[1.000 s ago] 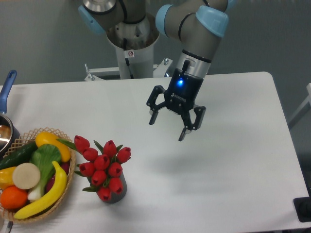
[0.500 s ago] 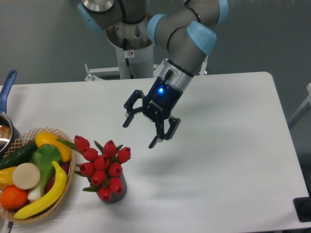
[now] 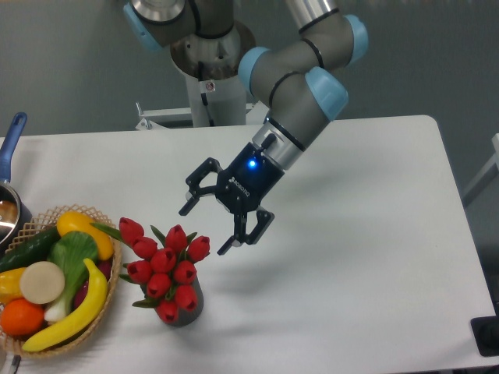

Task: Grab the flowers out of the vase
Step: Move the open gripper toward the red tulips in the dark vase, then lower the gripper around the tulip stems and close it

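A white table [image 3: 351, 257] fills most of the view, with the arm's grey pedestal [image 3: 207, 74] standing behind its far edge. At the table's left edge sits a wicker basket [image 3: 93, 319] piled with a yellow banana [image 3: 78, 312], a leafy green vegetable [image 3: 74, 253], a dark cucumber [image 3: 27, 249], an orange [image 3: 19, 317] and a pale round slice [image 3: 41, 282]; behind it the blue handle of a pot [image 3: 11, 136] reaches up. Just right of the basket stands the vase [image 3: 189, 305], short, dark grey and upright, largely hidden by the flowers [image 3: 164, 265], a bunch of red tulip buds with green leaves that sits in it and spreads up and left, one bud leaning toward the basket rim. Nothing lies between the bunch and the arm. The UR5e arm [image 3: 300, 74] reaches down from the upper middle, its wrist tilted down and to the left, a blue light glowing on it. The gripper [image 3: 207, 226] hangs in the air just above and right of the topmost buds, its fingers spread wide, holding nothing and touching nothing.
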